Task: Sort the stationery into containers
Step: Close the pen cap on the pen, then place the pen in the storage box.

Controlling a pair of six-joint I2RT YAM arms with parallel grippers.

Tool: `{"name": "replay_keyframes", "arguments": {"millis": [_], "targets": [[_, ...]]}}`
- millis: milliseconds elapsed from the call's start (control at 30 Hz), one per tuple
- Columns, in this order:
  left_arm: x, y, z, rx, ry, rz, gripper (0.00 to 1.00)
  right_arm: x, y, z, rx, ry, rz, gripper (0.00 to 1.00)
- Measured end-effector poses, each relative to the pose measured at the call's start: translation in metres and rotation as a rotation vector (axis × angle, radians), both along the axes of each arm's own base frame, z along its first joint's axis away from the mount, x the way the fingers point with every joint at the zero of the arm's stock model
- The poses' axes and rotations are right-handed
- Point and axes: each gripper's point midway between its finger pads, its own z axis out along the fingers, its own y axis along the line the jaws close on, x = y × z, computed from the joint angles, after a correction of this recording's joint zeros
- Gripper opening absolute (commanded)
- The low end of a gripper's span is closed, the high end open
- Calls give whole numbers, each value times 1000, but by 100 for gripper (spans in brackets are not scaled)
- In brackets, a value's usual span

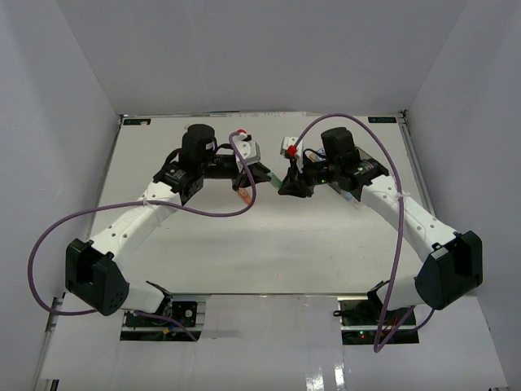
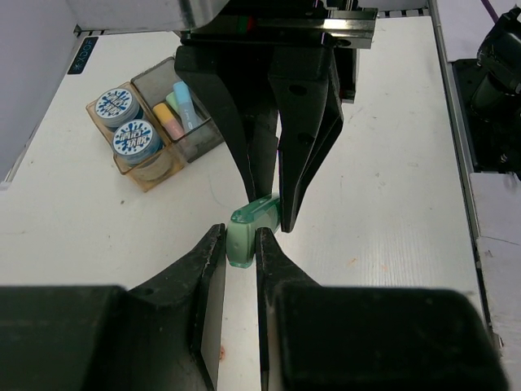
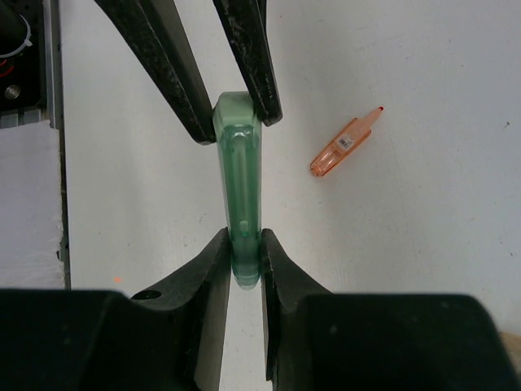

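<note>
Both left gripper [image 2: 241, 251] and right gripper [image 3: 244, 257] clamp one green piece [image 3: 237, 163], at opposite ends. If neither releases, pulling could snap or fling it.

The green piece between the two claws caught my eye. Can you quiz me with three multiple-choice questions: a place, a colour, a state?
1. Where are the two blue-and-white rolls? A) lying loose B) in the amber tray C) in a gripper
2. What colour is the loose piece on the table? A) pink B) yellow C) orange
3. Who holds the green piece? A) the left gripper and the right gripper, one at each end B) nobody C) one gripper only

Answers: 1 B, the left wrist view shows both standing in it. 2 C, it shows orange in the right wrist view. 3 A, each gripper is shut on one end.
</note>
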Motion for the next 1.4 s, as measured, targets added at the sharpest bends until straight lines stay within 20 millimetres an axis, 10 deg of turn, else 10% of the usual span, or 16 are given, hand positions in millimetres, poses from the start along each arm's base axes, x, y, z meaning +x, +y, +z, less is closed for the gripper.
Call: {"name": "replay_keyframes", "arguments": {"millis": [800, 1400], "targets": [[-1, -4, -7, -18, -6, -33, 2, 0, -2, 0, -8, 37, -27, 8], [13, -1, 23, -19, -30, 184, 52, 0, -11, -17, 48, -64, -66, 8]]}}
